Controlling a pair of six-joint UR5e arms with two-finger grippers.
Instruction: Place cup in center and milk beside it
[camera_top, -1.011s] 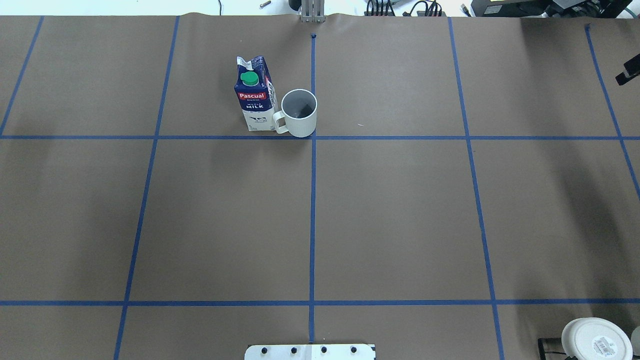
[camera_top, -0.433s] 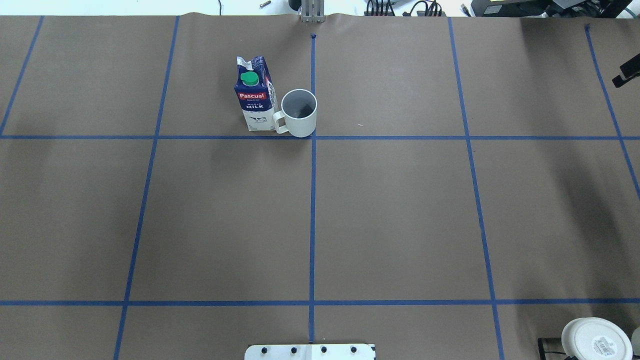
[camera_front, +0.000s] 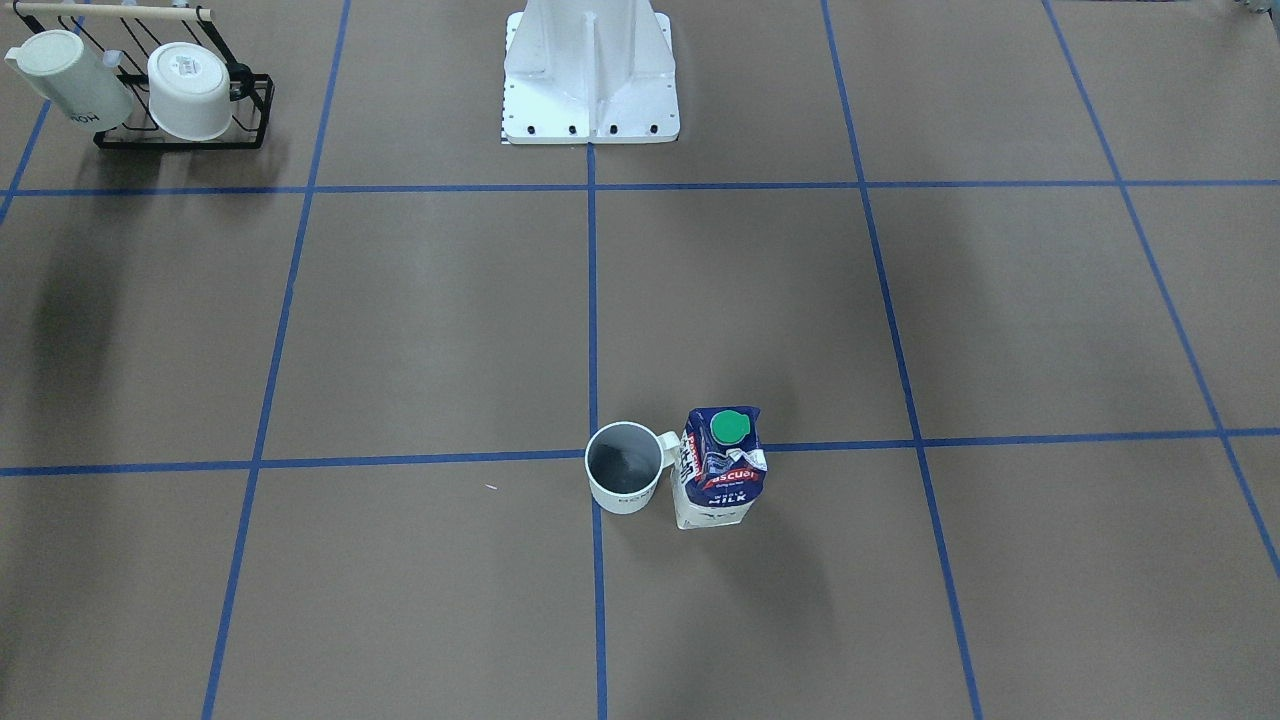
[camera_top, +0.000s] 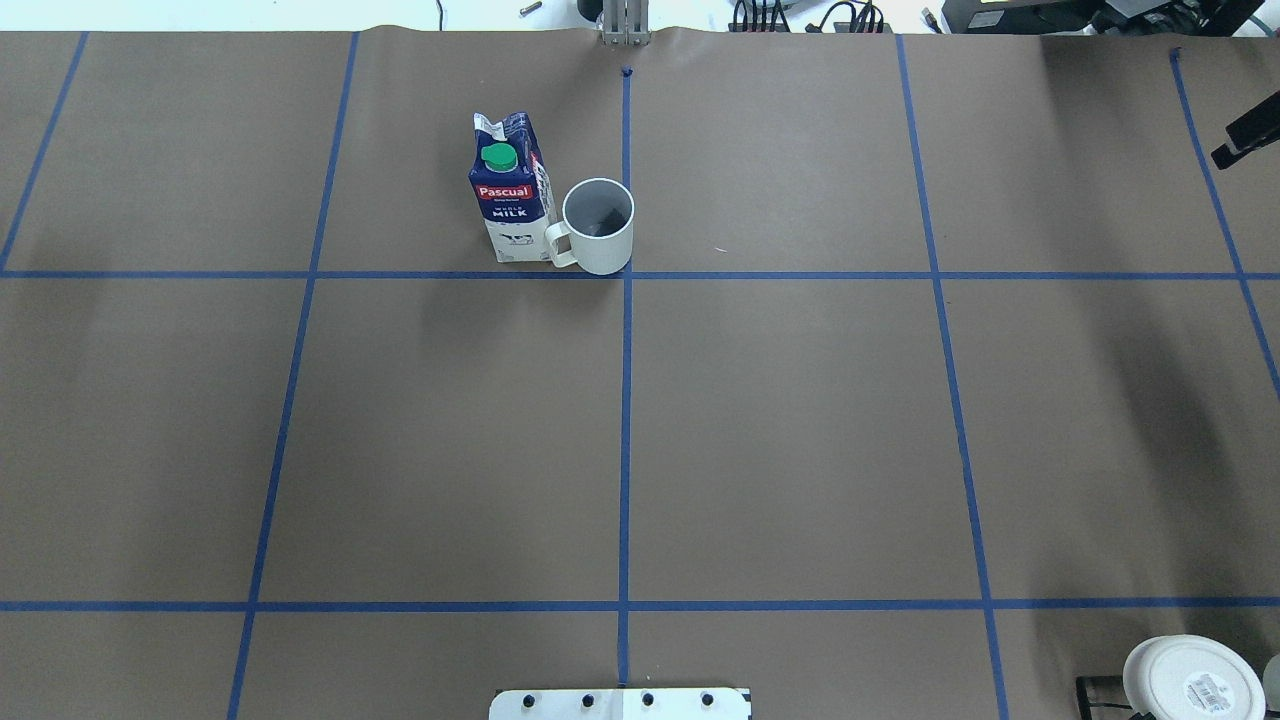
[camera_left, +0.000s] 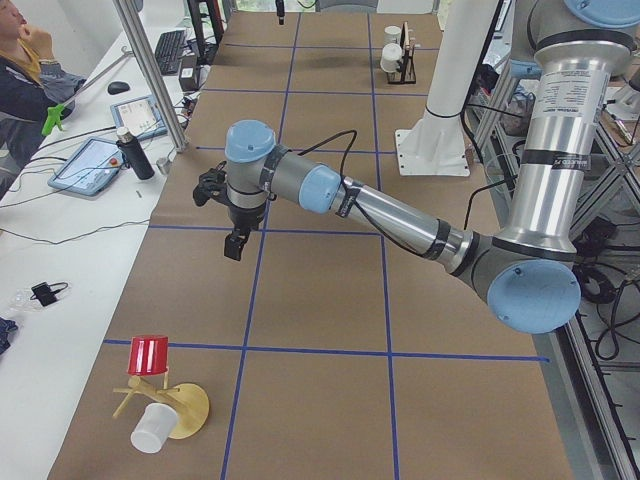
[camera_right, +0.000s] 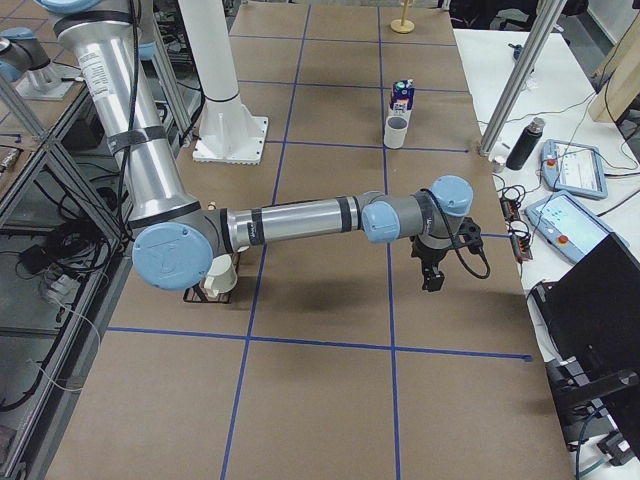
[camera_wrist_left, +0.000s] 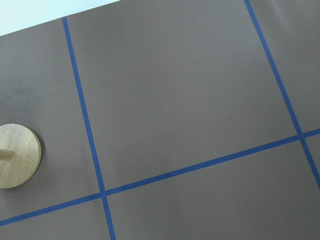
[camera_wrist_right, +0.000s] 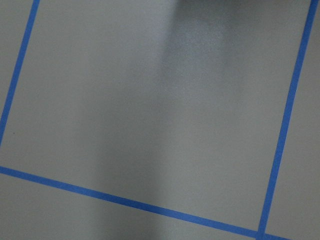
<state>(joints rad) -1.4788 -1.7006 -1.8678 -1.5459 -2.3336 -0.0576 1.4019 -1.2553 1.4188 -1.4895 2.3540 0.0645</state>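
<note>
The cup (camera_top: 598, 228), white with a dark grey inside, stands upright at the center crossing (camera_top: 627, 275) of the blue tape lines, just off its far-left corner. It also shows in the front view (camera_front: 622, 470). The milk (camera_top: 510, 195) stands upright beside the cup's handle, also in the front view (camera_front: 720, 468). Both grippers are far from them and hold nothing. The left gripper (camera_left: 235, 240) hangs over the table's left part. The right gripper (camera_right: 432, 275) hangs over the right part. I cannot tell whether either is open or shut.
A black rack (camera_front: 180, 135) with two white mugs stands near the robot base (camera_front: 590, 70). A wooden mug tree (camera_left: 185, 410) with a red cup (camera_left: 149, 355) and a white cup stands at the left end. Its round base (camera_wrist_left: 17, 155) shows in the left wrist view.
A dark part of the right arm at the overhead view's right edge has shifted slightly to the left. The cup and the milk have not moved.
</note>
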